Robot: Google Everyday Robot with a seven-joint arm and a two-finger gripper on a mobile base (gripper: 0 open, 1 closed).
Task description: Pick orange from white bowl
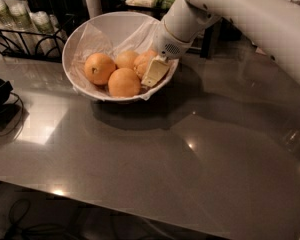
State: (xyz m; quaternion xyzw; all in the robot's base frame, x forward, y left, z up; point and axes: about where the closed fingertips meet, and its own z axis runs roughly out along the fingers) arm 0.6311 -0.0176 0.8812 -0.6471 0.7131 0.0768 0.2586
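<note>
You have four oranges in one white bowl (72, 44). The bowl is wide and round with sloping sides, lined with crinkled white paper (92, 34). It sits on a smooth grey table (165, 164) that is glossy enough to mirror the lamps.

Your target, the orange (124, 82), lies at the rear right of the bowl, by your gripper. The front orange's peel is matte and unmarked, and it looks slightly the biggest. To its left sits the orange with a dark stem dimple (99, 68), and one more sits behind.

Your gripper (153, 74) is cream-coloured below a white cylindrical wrist. It reaches into the right side of the bowl, against the target, the rear right fruit. It is closing, but you cannot tell whether it has hold of anything.

At the far left, a black wire rack (20, 46) holds pale containers (21, 15) whose labels are too small to read.
</note>
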